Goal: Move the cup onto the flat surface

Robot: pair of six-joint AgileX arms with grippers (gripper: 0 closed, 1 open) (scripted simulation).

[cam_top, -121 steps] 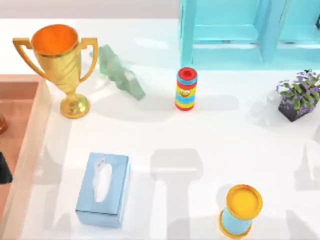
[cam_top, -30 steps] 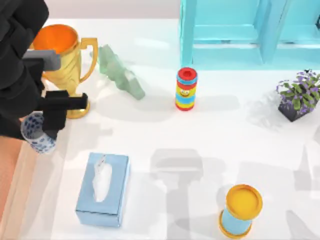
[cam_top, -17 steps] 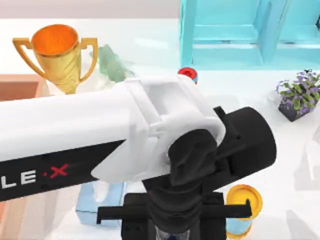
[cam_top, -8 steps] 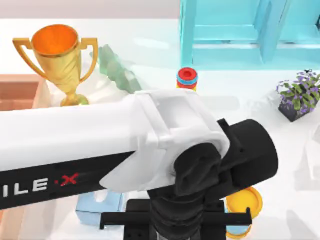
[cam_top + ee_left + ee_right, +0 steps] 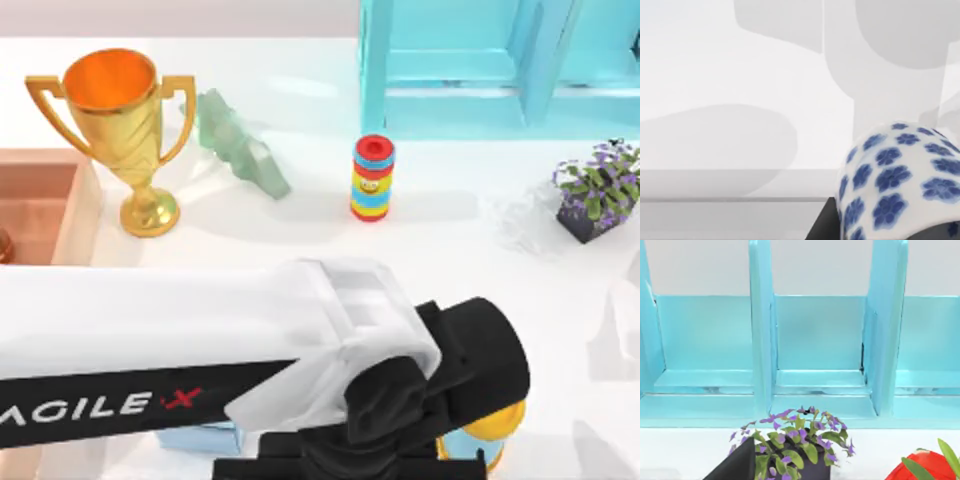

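Top view: our left arm [image 5: 200,370] spans the table [image 5: 300,250] from the left, with the left gripper [image 5: 350,465] at the near edge. We count one gold trophy [image 5: 118,130], one striped ring stack [image 5: 372,178], one potted plant [image 5: 598,190] and one yellow-rimmed blue cylinder [image 5: 492,432] beside the wrist.

Left wrist view: one white cup with blue flowers [image 5: 900,185], fingers clamped on it, over bare table.

Right wrist view: the right arm faces the cyan shelf [image 5: 815,340], three bays. Right fingers: we can't tell.
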